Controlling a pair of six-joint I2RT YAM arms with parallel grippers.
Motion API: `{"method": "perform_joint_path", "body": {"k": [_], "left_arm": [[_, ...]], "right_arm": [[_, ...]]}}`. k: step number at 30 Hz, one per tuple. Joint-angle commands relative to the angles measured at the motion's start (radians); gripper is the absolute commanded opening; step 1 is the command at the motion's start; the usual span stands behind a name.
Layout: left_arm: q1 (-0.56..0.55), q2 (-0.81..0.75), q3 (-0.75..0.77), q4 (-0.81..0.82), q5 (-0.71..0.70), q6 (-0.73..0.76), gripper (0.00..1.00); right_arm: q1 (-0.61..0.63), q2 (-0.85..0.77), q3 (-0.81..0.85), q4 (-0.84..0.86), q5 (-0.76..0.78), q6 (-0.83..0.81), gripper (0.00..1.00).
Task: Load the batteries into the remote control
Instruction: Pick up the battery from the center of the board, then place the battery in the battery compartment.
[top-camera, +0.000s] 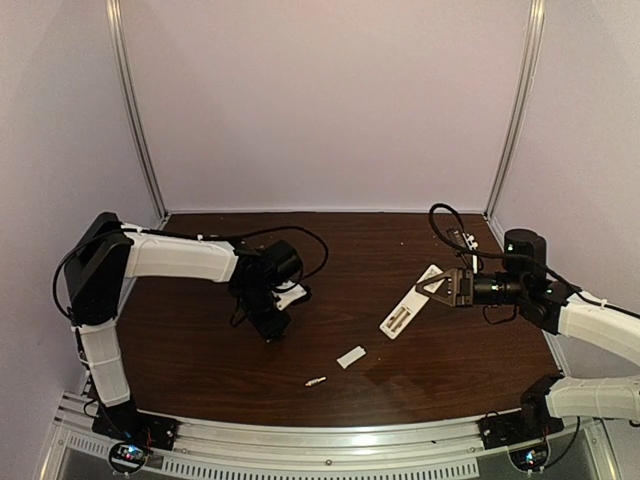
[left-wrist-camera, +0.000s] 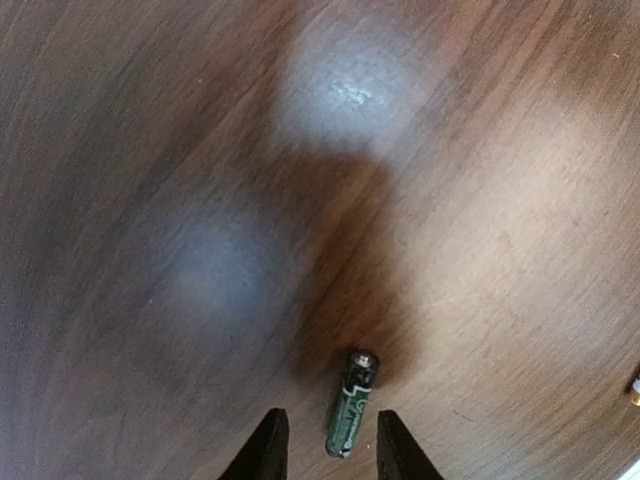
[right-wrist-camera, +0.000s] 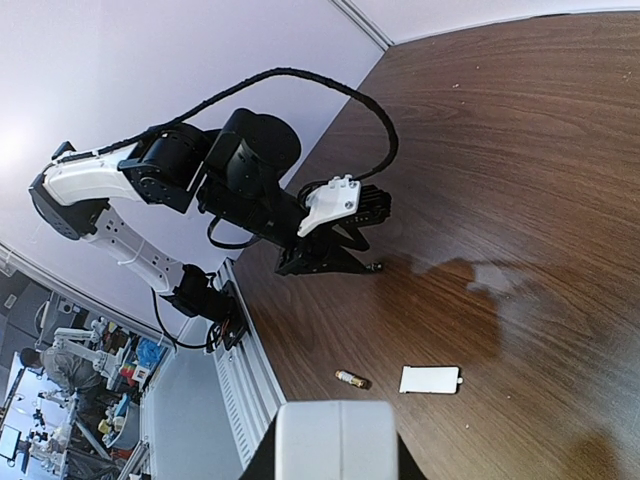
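Note:
The dark green battery (left-wrist-camera: 352, 405) lies on the wooden table between the two black fingers (left-wrist-camera: 268, 448) of my left gripper (left-wrist-camera: 328, 416), with a gap on each side, so the jaws stand open around it. From above, the left gripper (top-camera: 270, 325) points down at the table's left middle. The pale battery (top-camera: 316, 381) (right-wrist-camera: 351, 378) lies loose near the front edge. The white remote control (top-camera: 400, 318) (right-wrist-camera: 335, 440) rests slanted at the right with its battery recess up, and my right gripper (top-camera: 438, 285) is shut on its far end.
A small flat white cover piece (top-camera: 351, 357) (right-wrist-camera: 430, 379) lies between the pale battery and the remote. The left arm (right-wrist-camera: 250, 170) shows across the table in the right wrist view. A metal rail (top-camera: 320, 440) borders the near edge, and pale walls close in the table.

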Motion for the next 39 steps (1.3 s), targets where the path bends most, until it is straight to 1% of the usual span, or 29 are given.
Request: {"method": "perform_joint_path", "body": {"k": [1, 3, 7, 9, 11, 13, 14, 15, 19, 23, 28, 32, 34, 39], "left_arm": [[0.003, 0.041, 0.041, -0.001, 0.014, 0.056, 0.32], [0.003, 0.058, 0.048, -0.002, 0.052, 0.066, 0.28], [0.002, 0.079, 0.048, -0.001, 0.063, 0.082, 0.19], [0.0, 0.083, 0.04, 0.0, 0.067, 0.082, 0.16], [-0.007, 0.081, 0.028, 0.001, 0.067, 0.115, 0.12], [-0.024, 0.072, 0.013, 0.007, 0.061, 0.127, 0.07], [-0.032, 0.057, 0.0, 0.021, 0.064, 0.138, 0.02], [-0.039, 0.03, -0.017, 0.046, 0.072, 0.148, 0.0], [-0.056, -0.132, -0.101, 0.176, 0.125, 0.187, 0.0], [-0.075, -0.301, -0.205, 0.341, 0.195, 0.226, 0.0], [-0.15, -0.463, -0.292, 0.495, 0.221, 0.301, 0.0], [-0.199, -0.532, -0.332, 0.591, 0.207, 0.325, 0.0], [-0.22, -0.555, -0.345, 0.644, 0.178, 0.313, 0.0], [-0.239, -0.576, -0.353, 0.809, 0.146, 0.176, 0.0]], "right_arm": [[-0.005, 0.011, -0.01, 0.021, 0.008, -0.016, 0.0], [-0.006, 0.014, -0.01, 0.021, 0.008, -0.017, 0.0], [-0.006, 0.017, -0.009, 0.017, 0.008, -0.023, 0.0], [-0.006, 0.021, -0.006, 0.012, 0.007, -0.028, 0.0], [-0.005, 0.025, -0.004, 0.01, 0.006, -0.033, 0.0], [-0.005, 0.029, -0.003, 0.011, 0.007, -0.034, 0.0], [-0.005, 0.03, -0.002, 0.012, 0.006, -0.036, 0.0], [-0.005, 0.031, -0.003, 0.013, 0.007, -0.035, 0.0], [-0.006, 0.037, -0.003, 0.017, 0.006, -0.032, 0.0], [-0.004, 0.044, -0.012, 0.046, 0.001, -0.003, 0.0], [0.004, 0.049, -0.009, 0.079, 0.007, 0.033, 0.0], [0.039, 0.068, 0.009, 0.103, 0.034, 0.066, 0.0], [0.07, 0.087, 0.016, 0.114, 0.063, 0.084, 0.0], [0.142, 0.15, 0.018, 0.185, 0.125, 0.178, 0.0]]}}
